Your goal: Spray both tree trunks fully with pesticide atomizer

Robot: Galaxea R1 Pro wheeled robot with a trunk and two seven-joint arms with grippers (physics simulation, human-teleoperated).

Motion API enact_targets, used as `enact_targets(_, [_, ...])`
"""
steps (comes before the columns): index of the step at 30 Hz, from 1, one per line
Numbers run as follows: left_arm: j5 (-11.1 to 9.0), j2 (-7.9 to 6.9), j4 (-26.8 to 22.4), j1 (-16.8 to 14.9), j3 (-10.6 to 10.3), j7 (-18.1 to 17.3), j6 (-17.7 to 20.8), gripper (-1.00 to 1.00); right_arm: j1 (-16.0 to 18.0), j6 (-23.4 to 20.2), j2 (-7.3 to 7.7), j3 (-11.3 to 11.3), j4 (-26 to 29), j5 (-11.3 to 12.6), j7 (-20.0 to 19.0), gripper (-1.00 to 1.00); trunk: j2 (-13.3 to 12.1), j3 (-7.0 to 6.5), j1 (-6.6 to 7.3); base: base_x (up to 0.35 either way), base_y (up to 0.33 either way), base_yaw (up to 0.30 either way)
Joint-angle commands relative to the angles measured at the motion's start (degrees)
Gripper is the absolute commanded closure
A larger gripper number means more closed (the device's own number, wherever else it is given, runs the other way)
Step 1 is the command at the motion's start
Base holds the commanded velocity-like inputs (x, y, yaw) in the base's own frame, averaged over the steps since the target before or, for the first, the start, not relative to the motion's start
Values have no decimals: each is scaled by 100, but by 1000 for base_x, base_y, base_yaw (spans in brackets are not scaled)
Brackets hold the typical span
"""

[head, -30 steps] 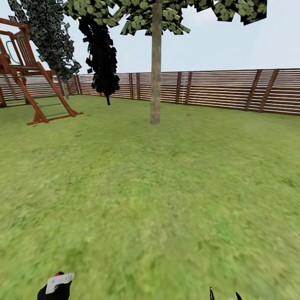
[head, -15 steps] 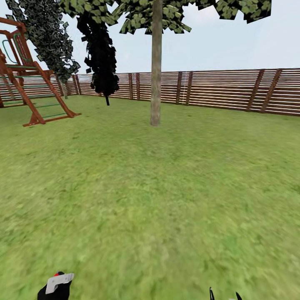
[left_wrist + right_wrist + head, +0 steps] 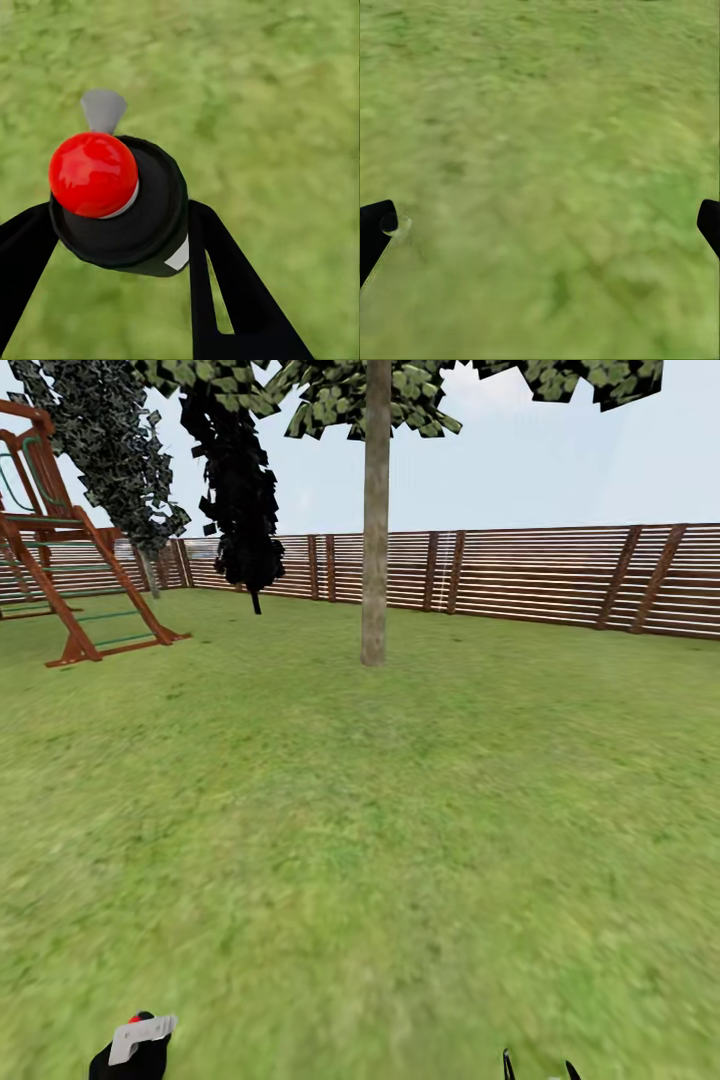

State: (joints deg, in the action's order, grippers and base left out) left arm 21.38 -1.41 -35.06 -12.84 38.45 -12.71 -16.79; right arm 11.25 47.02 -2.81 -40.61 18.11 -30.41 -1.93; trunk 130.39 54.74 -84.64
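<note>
**Atomizer in left hand, trunk dead ahead**

Left hand clenched on the atomizer. Right hand released, over grass. Nearest tree trunk stands straight ahead, well apart, slightly nearer the right arm. Judgement: close in first, then spray.

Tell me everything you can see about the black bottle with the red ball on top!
The pesticide atomizer is a small, round black bottle with a shiny red ball cap, a pale ring beneath it, and a flat grey nozzle sticking out from its top. A small white patch marks its side. It sits between the two black fingers of the left pincer, which press against its sides, holding it up above blurry green grass. In the head view it sits low at the left.
</note>
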Motion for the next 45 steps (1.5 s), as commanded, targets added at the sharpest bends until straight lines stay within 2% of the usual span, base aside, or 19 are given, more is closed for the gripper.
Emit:
enact_targets(1, [-3,0,-1,-1,3,-4,0,100,0,0,0,0,0,0,0,-100,0,0,0,340,0,0])
enact_targets(45, [-3,0,-1,-1,5,-4,1,100,0,0,1,-4,0,0,0,-100,0,0,0,340,0,0])
